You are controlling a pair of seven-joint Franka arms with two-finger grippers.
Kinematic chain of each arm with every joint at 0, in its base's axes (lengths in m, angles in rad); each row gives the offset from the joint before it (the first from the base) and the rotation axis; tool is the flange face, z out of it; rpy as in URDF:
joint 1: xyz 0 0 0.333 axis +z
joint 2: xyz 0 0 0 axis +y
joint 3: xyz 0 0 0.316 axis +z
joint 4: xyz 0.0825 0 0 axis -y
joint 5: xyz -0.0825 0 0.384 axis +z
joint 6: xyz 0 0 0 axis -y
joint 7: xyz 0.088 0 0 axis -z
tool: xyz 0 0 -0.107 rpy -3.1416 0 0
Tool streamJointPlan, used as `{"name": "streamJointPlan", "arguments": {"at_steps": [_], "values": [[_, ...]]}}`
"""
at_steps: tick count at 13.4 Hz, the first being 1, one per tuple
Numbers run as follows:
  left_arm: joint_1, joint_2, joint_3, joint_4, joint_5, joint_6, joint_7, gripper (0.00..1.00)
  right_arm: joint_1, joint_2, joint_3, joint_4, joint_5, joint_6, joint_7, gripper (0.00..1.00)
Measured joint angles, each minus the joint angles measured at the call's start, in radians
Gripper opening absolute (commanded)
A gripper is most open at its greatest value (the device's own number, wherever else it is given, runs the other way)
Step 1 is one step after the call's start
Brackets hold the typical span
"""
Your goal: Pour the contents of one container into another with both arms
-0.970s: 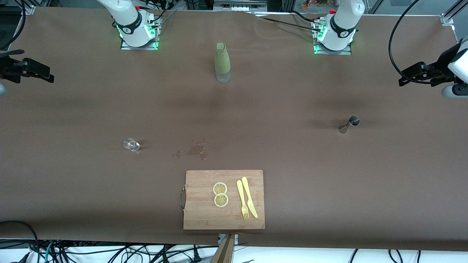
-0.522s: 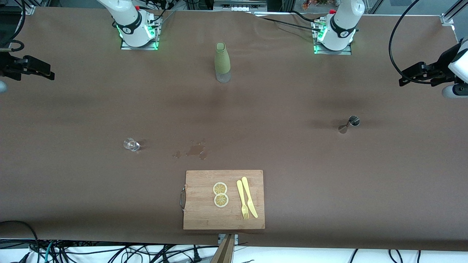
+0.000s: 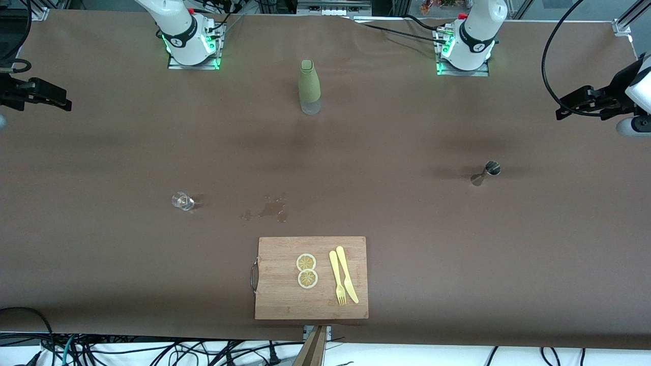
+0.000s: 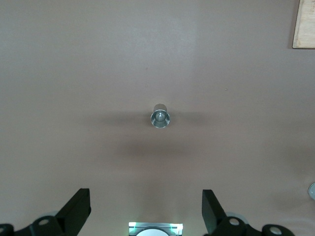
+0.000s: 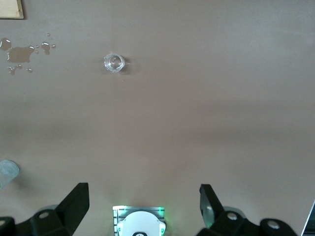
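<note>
We take the wooden cutting board (image 3: 311,278) with its metal handle as our landmark; it lies at the table edge nearest the front camera, carrying two round lemon slices (image 3: 306,270) and a pale yellow plastic fork (image 3: 337,277) and knife (image 3: 347,274).

The tiny silvery steel jigger (image 3: 485,173), hourglass in shape, stands upright on the brown table (image 3: 457,244), farther from the front camera than the board and toward the left arm's end. In the left wrist view we look straight down into its open cone (image 4: 160,117).

The tiny clear glass cup (image 3: 182,201) stands upright, also farther than the board, toward the right arm's end (image 5: 113,62). Between the cup and the board, just beside the board's farther edge, we see a small wet spill (image 3: 267,209).

A tall olive-green bottle (image 3: 309,86) stands much farther from the camera than the board, between the two arm bases.

The left gripper (image 3: 582,103) hangs high over the table's edge at its own end, fingers (image 4: 76,211) spread wide with nothing between them. The right gripper (image 3: 48,95) hangs likewise at its end, fingers (image 5: 74,201) wide and empty.
</note>
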Motion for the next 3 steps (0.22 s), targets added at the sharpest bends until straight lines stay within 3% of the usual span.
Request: {"name": "streamJointPlan", "arguments": {"at_steps": [3], "values": [[0.001,0.000,0.001,0.000,0.000,0.000,0.000,1.00,0.001,0.000,0.003,0.000,0.000,0.014,0.000,1.00]]}}
